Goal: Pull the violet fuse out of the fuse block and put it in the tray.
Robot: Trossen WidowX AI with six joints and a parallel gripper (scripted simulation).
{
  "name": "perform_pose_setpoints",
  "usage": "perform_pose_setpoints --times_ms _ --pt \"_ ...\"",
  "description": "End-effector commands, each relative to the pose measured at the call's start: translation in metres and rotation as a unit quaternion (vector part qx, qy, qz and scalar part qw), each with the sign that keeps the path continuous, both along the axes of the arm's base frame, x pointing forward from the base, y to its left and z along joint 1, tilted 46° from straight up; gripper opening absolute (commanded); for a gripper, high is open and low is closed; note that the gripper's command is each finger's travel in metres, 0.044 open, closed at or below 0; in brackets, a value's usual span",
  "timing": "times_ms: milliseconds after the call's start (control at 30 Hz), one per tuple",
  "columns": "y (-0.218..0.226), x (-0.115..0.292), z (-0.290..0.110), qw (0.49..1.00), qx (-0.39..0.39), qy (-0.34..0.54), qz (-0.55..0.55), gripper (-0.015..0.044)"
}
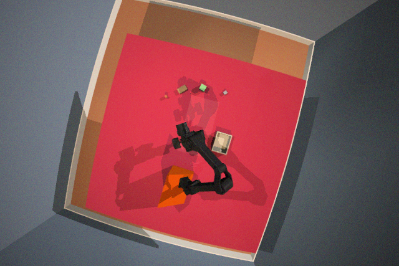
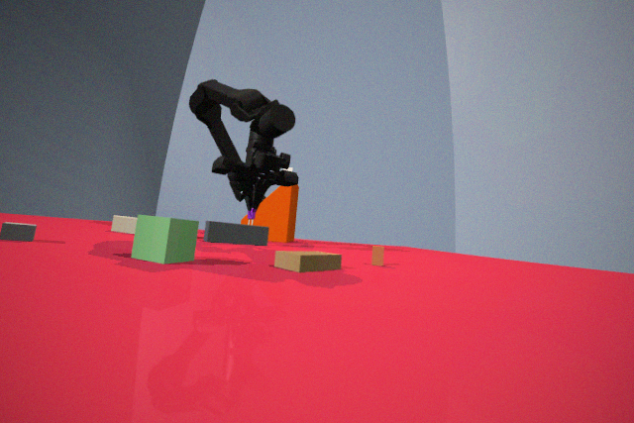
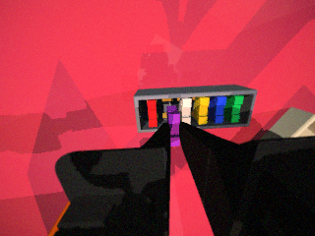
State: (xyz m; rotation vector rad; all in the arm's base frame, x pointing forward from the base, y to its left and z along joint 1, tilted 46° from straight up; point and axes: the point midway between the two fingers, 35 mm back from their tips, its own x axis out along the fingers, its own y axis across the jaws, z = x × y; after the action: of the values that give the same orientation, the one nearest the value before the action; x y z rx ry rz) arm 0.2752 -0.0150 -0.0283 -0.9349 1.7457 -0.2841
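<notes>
My gripper [image 2: 252, 207] [image 3: 173, 127] is shut on the violet fuse [image 2: 251, 214] [image 3: 173, 119], which hangs upright over the dark grey fuse block [image 2: 225, 233] [image 3: 197, 90]. Its pale prongs show at the block's top edge in the exterior view; I cannot tell whether their tips are clear of it. In the wrist view the red fuse [image 3: 153, 113] stands left of the violet one's slot, the white fuse [image 3: 185, 110] right of it, then the yellow [image 3: 202, 110], blue [image 3: 218, 109] and green [image 3: 235, 109] fuses. The beige tray [image 1: 225, 138] [image 2: 124, 224] [image 3: 291, 121] stands beyond the green end. The arm hides the block in the top view.
An orange wedge-shaped block [image 1: 172, 180] [image 2: 281, 213] stands near the arm's base. A green cube [image 1: 202, 87] [image 2: 162, 239], a tan block [image 1: 182, 89] [image 2: 307, 261], a small orange block [image 1: 166, 96] [image 2: 377, 256] and a small grey block [image 1: 225, 92] [image 2: 18, 232] lie farther out.
</notes>
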Motion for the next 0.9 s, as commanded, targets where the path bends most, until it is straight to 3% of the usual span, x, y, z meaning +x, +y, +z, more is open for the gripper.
perform_pose_setpoints --times_ms 0,567,867 --pt "0.002 0.001 0.002 1.0 0.001 -0.003 -0.003 0.0" --pt "0.017 0.004 0.018 1.0 0.002 -0.003 -0.003 0.0" --pt "-0.024 0.019 0.06 1.0 0.013 -0.004 0.0 0.0"
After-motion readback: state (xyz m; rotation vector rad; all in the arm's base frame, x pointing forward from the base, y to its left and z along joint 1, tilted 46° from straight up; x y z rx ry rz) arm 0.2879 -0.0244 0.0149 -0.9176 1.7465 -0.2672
